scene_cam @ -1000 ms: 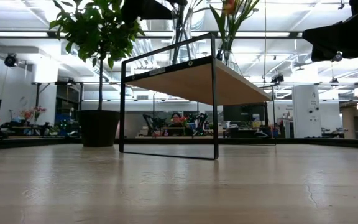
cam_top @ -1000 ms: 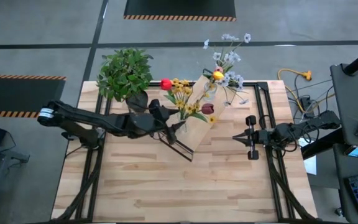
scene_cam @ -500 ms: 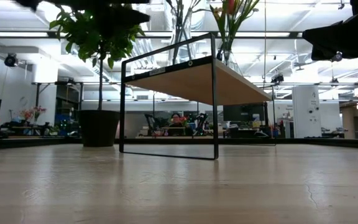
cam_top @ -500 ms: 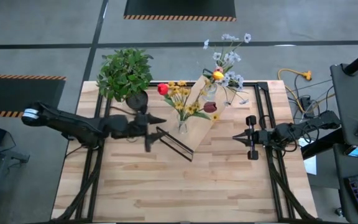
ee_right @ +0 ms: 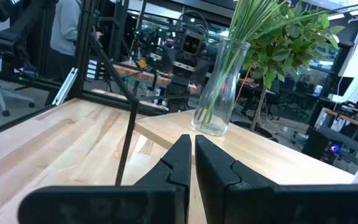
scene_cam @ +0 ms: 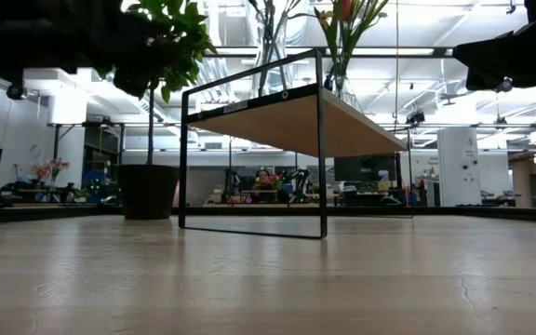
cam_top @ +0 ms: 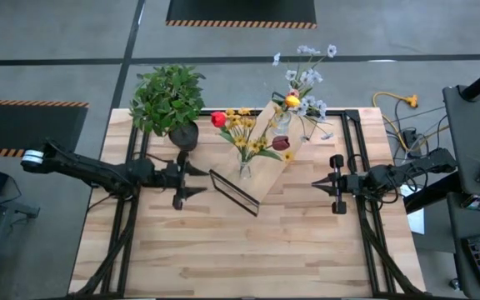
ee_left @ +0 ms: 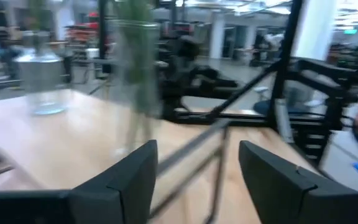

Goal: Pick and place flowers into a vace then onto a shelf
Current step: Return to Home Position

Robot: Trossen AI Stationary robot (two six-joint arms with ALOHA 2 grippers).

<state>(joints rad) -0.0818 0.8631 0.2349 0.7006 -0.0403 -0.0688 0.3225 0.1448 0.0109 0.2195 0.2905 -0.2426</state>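
Observation:
The shelf [cam_top: 265, 158] is a pale board on a black frame, standing slantwise in the middle of the table. Two glass vases stand upright on it. The near vase [cam_top: 244, 169] holds yellow, red and maroon flowers [cam_top: 242, 127]. The far vase [cam_top: 282, 125] holds white-bluish and orange flowers [cam_top: 305, 79]. My left gripper [cam_top: 188, 182] is open and empty, hovering left of the shelf; its wrist view shows the near vase [ee_left: 135, 81] ahead of the fingers. My right gripper [cam_top: 315, 183] is shut and empty, right of the shelf, facing a vase [ee_right: 219, 93].
A bushy green plant in a dark pot [cam_top: 169, 104] stands at the far left of the table, close behind my left arm. Black rails [cam_top: 352, 167] run along both table sides. Bare planks [cam_top: 248, 250] lie in front of the shelf. People and desks show beyond the table.
My left gripper has drawn back from the near vase on the shelf toward the table's left edge, by about a third of the shelf's length. The vase stays upright on the board with its flowers. My right arm has kept still.

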